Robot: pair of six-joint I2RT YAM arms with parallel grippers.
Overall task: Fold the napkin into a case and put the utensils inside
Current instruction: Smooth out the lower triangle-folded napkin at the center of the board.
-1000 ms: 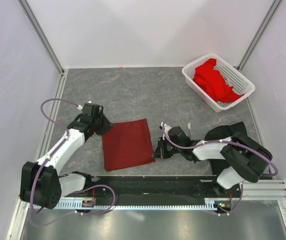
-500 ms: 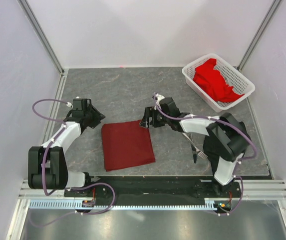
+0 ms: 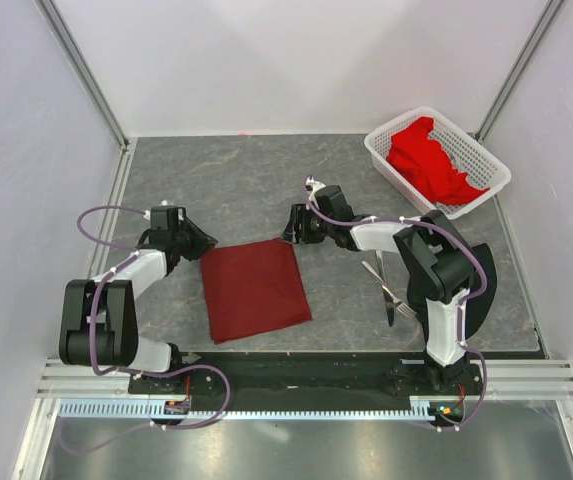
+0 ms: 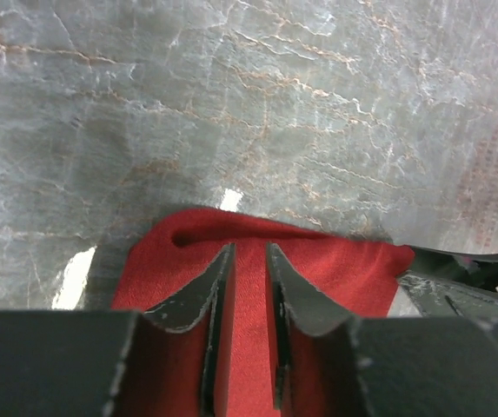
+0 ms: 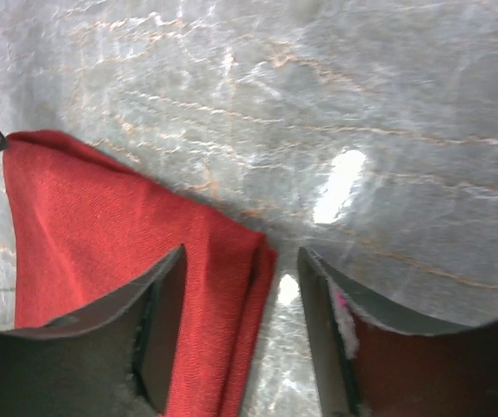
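Note:
The dark maroon napkin [image 3: 254,290] lies flat on the grey table between the arms, and its far-right corner shows doubled layers. My left gripper [image 3: 199,243] is down on the napkin's far-left corner. In the left wrist view its fingers [image 4: 201,295] stand a narrow gap apart with red cloth [image 4: 335,261] showing between them. My right gripper [image 3: 291,228] is at the far-right corner and open wide. One finger [image 5: 157,321] hangs over the napkin [image 5: 83,208], the other over bare table. The silver utensils [image 3: 386,290] lie crossed to the right of the napkin, beside the right arm.
A white lattice basket [image 3: 391,165] stands at the back right with bright red cloth [image 3: 426,160] piled in it. White walls close in the table on the left, back and right. The arm bases sit along the near rail.
The right gripper swung from the napkin's near-right side to its far-right corner and opened, uncovering the utensils. The left gripper came down to the far-left corner and its jaws narrowed.

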